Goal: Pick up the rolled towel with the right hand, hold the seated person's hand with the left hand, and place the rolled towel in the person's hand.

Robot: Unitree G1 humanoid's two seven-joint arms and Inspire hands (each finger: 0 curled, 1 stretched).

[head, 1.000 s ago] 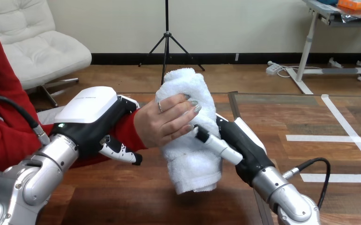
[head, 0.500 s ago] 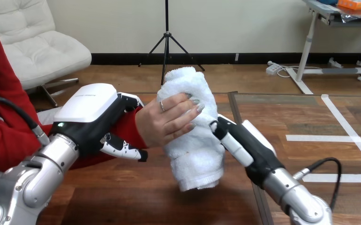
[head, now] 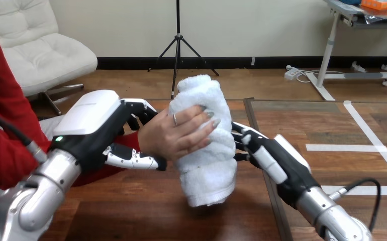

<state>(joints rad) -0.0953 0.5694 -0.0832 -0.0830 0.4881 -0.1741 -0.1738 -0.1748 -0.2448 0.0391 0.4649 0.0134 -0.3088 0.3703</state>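
The towel (head: pixel 205 150) stands nearly upright in the middle of the view, a white roll leaning a little to the left at its top. The person's hand (head: pixel 174 136) grips it from the left at about mid-height. The person's fingers (head: pixel 204 120) wrap across the front of the roll and press into the cloth. The towel's top rises clear above that hand. Its lower end hangs below the hand, low over the table (head: pixel 131 216); I cannot tell whether that end touches the wood.

The left hand (head: pixel 93 125) comes in from the lower left and is opening around the person's wrist (head: pixel 145 134). Its fingers (head: pixel 140 111) curl over the wrist from above, and its thumb (head: pixel 137 161) reaches along beneath it, so the wrist lies loosely between them. The white shell on the back of this hand faces up. The red sleeve (head: pixel 5 150) runs out behind it toward the view's left edge.

The right hand (head: pixel 282 165) comes in from the lower right and sits just to the right of the towel. Its fingers (head: pixel 243 133) are released: they stretch toward the right side of the roll, spread apart and not wrapped round it. Their tips lie at the very edge of the cloth, and I cannot tell whether they touch it. The towel's weight is in the person's grip, with the left hand at the wrist and the right hand beside the roll.
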